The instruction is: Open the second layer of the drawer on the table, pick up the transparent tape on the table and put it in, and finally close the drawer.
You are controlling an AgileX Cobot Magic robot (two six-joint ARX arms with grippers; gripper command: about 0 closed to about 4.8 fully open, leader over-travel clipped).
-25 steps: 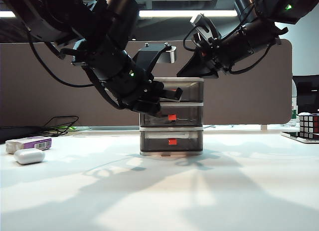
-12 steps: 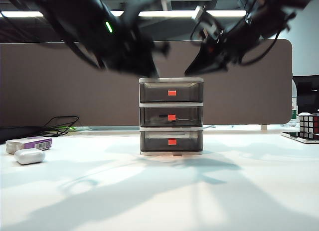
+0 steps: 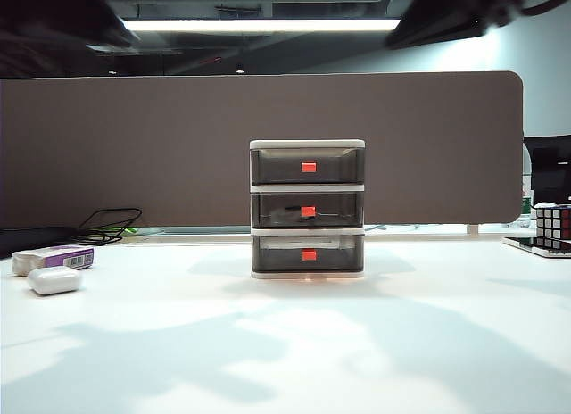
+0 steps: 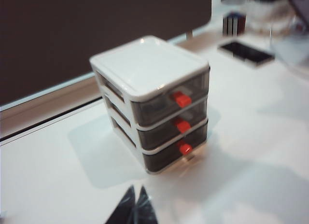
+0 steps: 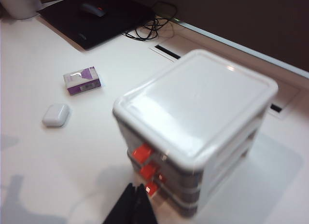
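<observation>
The drawer [image 3: 307, 209] stands mid-table, a white-framed cabinet of three smoky-grey trays with red tabs, all pushed in. The second layer [image 3: 332, 206] sits flush with the others, and a dim dark shape shows through its front. I cannot make out the transparent tape anywhere on the table [image 3: 285, 343]. My left gripper [image 4: 135, 192] hangs almost shut, high above the tabletop in front of the drawer [image 4: 149, 64]. The right gripper [image 5: 134, 190] is shut, holds nothing and hovers above the red tabs [image 5: 148, 170]. Both grippers show blurred at the top of the exterior view.
A white oval case [image 3: 53, 280] and a purple-and-white box [image 3: 55, 256] lie at the table's left. A puzzle cube [image 3: 553, 225] stands at the far right. Black cables [image 3: 111, 225] trail along a brown partition [image 3: 134, 146]. A dark mat with a mouse [image 5: 96, 16] lies beyond the box.
Both arms have risen from around the cabinet's top to the top of the exterior view. All three trays stay shut.
</observation>
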